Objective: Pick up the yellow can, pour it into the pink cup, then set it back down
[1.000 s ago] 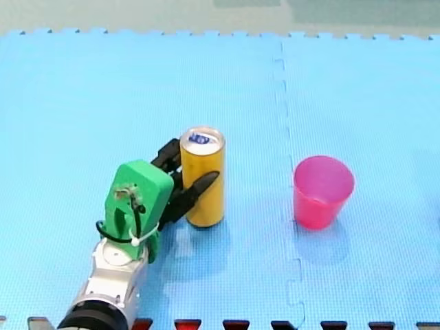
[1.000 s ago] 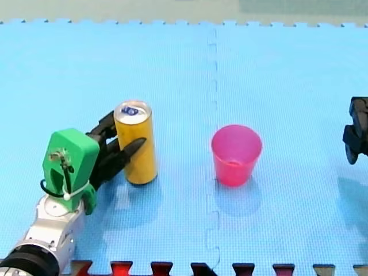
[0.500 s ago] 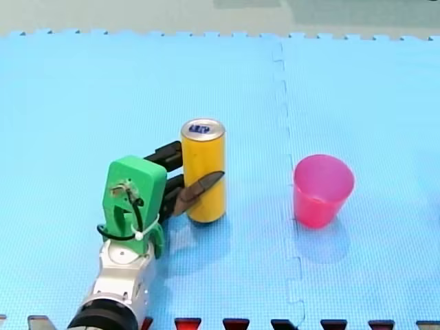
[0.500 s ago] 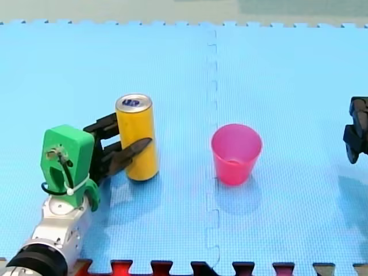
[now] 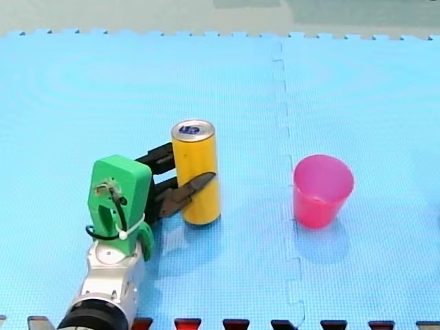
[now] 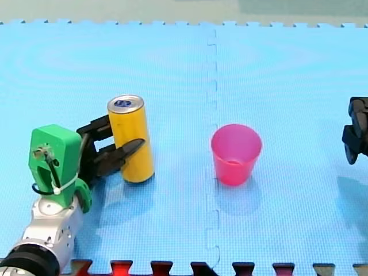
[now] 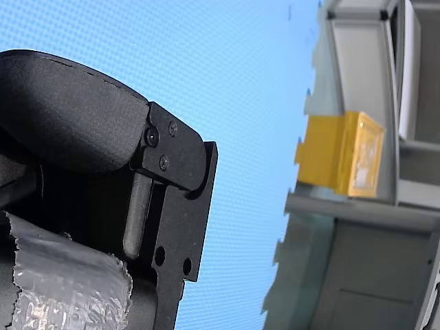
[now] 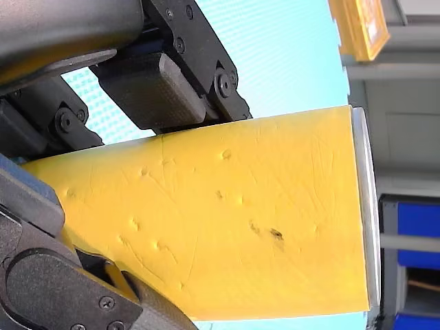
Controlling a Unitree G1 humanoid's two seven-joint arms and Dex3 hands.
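Observation:
The yellow can (image 5: 197, 177) stands on the blue foam mat, its top leaning slightly left. My left hand (image 5: 180, 172) comes in from the lower left and is shut on the can: black fingers (image 5: 159, 157) sit behind it and one crosses its front. In the second wrist view the can's dented yellow side (image 8: 227, 213) is pressed between black finger pads. The pink cup (image 5: 322, 191) stands upright to the can's right, apart from it. My right hand (image 6: 356, 138) sits at the far right edge, holding nothing.
The blue foam mat (image 5: 289, 82) has a jigsaw seam running front to back between can and cup. Its toothed edge shows at the back and along the front. A yellow box (image 7: 344, 155) sits on grey shelving beyond the mat.
The can and my left hand have shifted a little to the left, and the can's top now leans slightly left. The cup and right hand have not moved.

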